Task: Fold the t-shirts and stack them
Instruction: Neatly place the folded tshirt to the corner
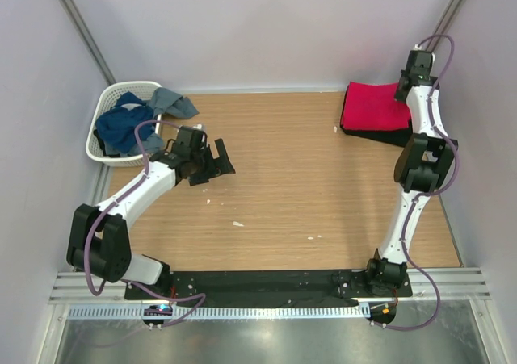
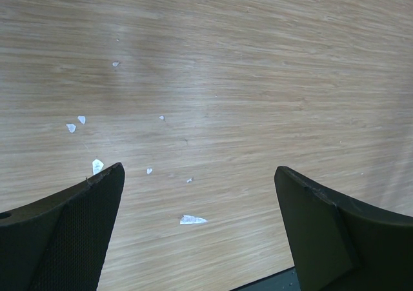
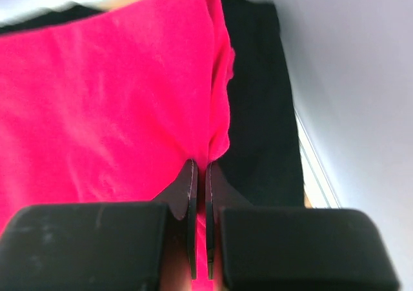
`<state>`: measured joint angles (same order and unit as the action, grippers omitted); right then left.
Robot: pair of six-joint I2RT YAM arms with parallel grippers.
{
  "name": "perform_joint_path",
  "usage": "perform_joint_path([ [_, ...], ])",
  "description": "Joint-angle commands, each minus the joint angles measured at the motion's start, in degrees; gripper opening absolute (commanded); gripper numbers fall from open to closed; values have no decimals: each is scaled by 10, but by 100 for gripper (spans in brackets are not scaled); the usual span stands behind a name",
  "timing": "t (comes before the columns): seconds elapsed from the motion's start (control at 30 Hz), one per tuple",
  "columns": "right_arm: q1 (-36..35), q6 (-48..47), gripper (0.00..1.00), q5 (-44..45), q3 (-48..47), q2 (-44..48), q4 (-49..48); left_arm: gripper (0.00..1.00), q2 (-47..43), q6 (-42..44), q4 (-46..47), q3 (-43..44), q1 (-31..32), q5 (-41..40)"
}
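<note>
- The wooden tabletop (image 1: 307, 178) fills the middle of the top view, with pale walls on three sides and a black base strip along its near edge.
- The right arm (image 1: 412, 194) reaches up to the far right corner. The left arm (image 1: 137, 190) bends toward the left-centre of the tabletop.
- The red t-shirt (image 1: 373, 110) lies folded into a flat rectangle at the far right corner, on top of the black t-shirt (image 1: 388, 135). The wrist view shows the red cloth (image 3: 110, 97) covering most of the black one (image 3: 258, 97), which sticks out along the wall side.
- A white lattice basket (image 1: 113, 98) sits at the far left edge and holds crumpled blue cloth (image 1: 121, 126). A grey-blue piece (image 1: 171, 102) spills over its right rim onto the tabletop.
- The left pincer (image 1: 212, 161) hangs just right of the basket. Its fingers are spread wide, with nothing between them but bare wood (image 2: 200, 175).
- The right pincer (image 1: 408, 88) is at the right edge of the red t-shirt. Its fingers are pressed nearly together (image 3: 200, 168), with a fold of the red hem pinched in the narrow slit.
- Small white scraps (image 1: 237, 223) dot the wood near the left pincer. The largest is a sliver (image 2: 192, 220).
</note>
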<state>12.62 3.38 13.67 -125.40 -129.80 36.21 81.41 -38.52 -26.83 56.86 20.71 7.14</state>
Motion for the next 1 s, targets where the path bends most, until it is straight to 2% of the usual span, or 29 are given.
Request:
perform_joint_path([
  [0.0, 13, 4, 1, 28, 33, 37, -69, 100, 5, 6, 5, 11, -3, 2],
  [0.27, 31, -5, 1, 72, 132, 39, -167, 100, 8, 6, -4, 15, -4, -3],
  [0.4, 51, -3, 1, -4, 119, 26, -168, 100, 5, 9, -5, 16, -4, -4],
  [0.43, 51, -6, 7, -9, 116, 24, -167, 100, 5, 9, -6, 16, -4, -3],
  [0.47, 51, -7, 31, -12, 110, 23, -163, 100, 5, 9, -6, 17, -4, -1],
  [0.53, 51, 3, 46, -7, 102, 26, -152, 100, 3, 8, -6, 16, -4, 5],
  [0.57, 51, 6, 58, -3, 94, 31, -139, 100, -2, 9, -7, 16, -4, 4],
  [0.63, 51, 31, 69, 3, 83, 52, -117, 100, -9, 11, -9, 16, -4, -1],
  [0.77, 45, 55, 80, -25, 65, 102, -82, 100, -23, 21, -23, 20, -5, -24],
  [0.97, 36, 71, 83, -126, 62, 98, -102, 100, -48, 13, -29, 34, -4, -25],
])
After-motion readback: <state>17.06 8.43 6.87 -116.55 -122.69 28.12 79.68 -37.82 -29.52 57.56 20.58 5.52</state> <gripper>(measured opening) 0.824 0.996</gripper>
